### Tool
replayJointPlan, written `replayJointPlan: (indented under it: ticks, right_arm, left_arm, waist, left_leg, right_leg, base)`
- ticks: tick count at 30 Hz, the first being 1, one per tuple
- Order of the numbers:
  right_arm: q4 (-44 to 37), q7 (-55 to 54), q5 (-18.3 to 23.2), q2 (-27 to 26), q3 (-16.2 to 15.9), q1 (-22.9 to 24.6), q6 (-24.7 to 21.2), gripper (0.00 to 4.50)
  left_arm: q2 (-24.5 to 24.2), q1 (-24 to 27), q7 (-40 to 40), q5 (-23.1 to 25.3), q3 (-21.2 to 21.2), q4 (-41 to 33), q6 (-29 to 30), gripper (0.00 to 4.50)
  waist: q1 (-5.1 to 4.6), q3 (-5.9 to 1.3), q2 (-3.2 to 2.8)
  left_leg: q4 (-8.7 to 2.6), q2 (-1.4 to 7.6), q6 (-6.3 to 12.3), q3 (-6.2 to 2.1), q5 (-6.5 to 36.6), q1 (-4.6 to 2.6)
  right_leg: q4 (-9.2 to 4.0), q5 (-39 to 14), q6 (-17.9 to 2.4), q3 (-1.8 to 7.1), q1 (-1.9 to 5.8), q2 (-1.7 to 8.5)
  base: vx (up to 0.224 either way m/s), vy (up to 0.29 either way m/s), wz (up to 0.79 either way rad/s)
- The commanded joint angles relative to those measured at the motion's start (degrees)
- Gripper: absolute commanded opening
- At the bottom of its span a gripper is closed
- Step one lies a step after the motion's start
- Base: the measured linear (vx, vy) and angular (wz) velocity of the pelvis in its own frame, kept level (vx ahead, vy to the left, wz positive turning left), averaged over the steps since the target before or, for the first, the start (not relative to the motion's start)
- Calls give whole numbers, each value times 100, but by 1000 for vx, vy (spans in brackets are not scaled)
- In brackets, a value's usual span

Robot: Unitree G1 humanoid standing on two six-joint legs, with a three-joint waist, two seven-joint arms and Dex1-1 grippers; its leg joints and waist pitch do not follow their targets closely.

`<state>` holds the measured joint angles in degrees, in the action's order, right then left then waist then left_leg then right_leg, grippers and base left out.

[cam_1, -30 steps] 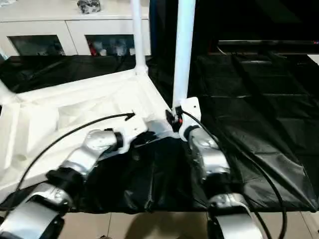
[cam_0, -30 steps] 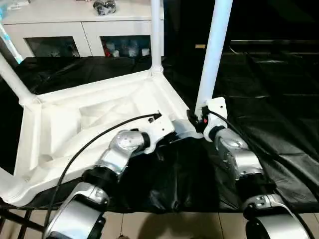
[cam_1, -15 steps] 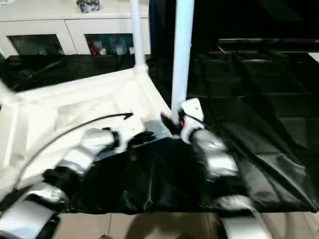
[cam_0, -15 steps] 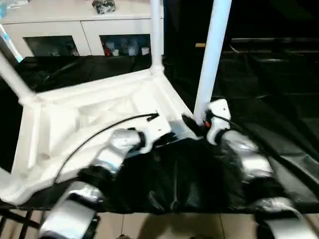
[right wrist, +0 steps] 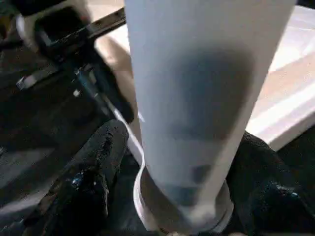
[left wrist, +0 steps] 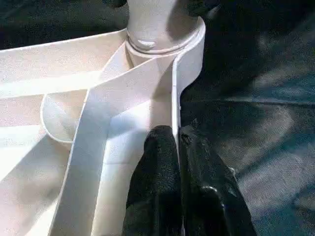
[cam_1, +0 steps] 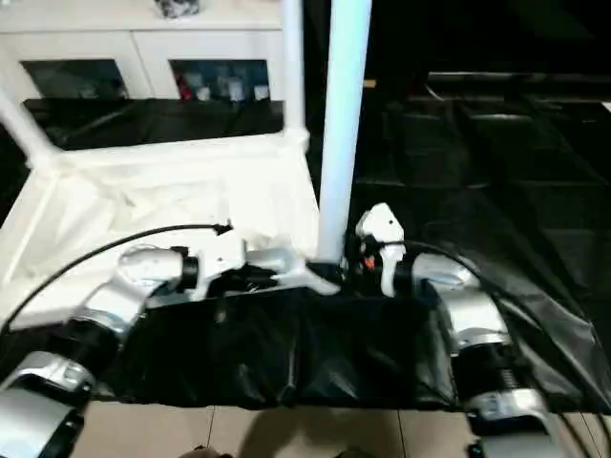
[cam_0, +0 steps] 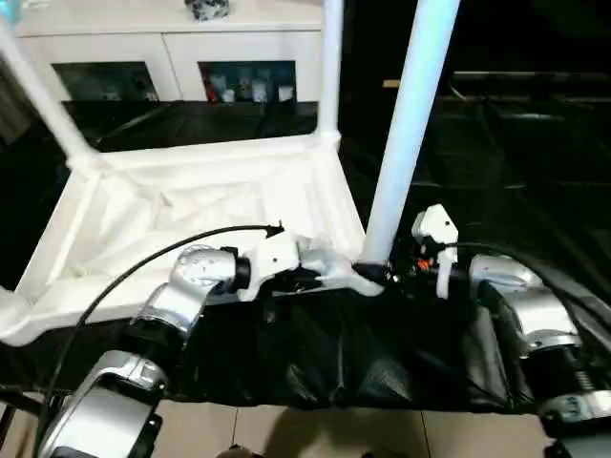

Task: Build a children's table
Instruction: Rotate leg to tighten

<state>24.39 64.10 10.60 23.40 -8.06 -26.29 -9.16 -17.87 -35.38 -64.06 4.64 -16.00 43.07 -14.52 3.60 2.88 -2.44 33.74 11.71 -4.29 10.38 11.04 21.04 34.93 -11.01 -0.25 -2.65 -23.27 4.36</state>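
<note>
The children's table lies upside down: its white ribbed tabletop (cam_0: 196,196) rests on the black sheet with legs standing in the corner sockets. My left gripper (left wrist: 178,142) is shut on the tabletop's thin near rim, just beside the near right socket (left wrist: 160,29). In that socket stands a white leg (cam_0: 406,124). My right gripper (cam_0: 397,273) is at this leg's base, open, with one black finger (right wrist: 93,172) on each side of the tube. Other legs rise at the far right (cam_0: 331,67) and far left (cam_0: 43,95) corners.
A white cabinet (cam_0: 181,57) with glass doors stands behind the work table. The black sheet (cam_0: 506,172) stretches to the right of the tabletop. The table's front edge and the tiled floor (cam_0: 286,434) lie just below my forearms.
The camera has shifted. My right gripper has opened its fingers around the leg, and its wrist has swung out to the right of the leg's base. The left gripper keeps its grip on the rim.
</note>
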Motion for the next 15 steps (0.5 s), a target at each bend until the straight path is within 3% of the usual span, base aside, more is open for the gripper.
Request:
replayJointPlan:
  ticks: [1, 5, 15]
  right_arm:
    - [-165, 552, -92, -130, -618, 185, -7, 315]
    - [-215, 596, -79, -133, -656, 163, -78, 315]
    - [-317, 692, -79, -103, -722, 245, -151, 233]
  left_arm:
    - [-104, -102, 238, 15, 129, 89, 48, 0]
    - [-138, -138, 179, 4, 129, 170, 1, 0]
    - [-143, -185, 123, -10, 119, 263, -59, 0]
  waist:
    - [36, -366, 116]
    - [32, -369, 135]
    - [39, -374, 141]
  left_leg:
    - [-346, 138, 483, 0, 798, -20]
    - [-351, 134, 425, -5, 813, -19]
    - [-340, 133, 433, -1, 760, -25]
  right_leg:
    - [-385, -749, -1428, 193, 303, 332]
    - [-378, -754, -1403, 198, 316, 328]
    - [-371, -731, -1396, 196, 317, 324]
  base:
    - [0, 0, 0]
    - [0, 0, 0]
    - [0, 0, 0]
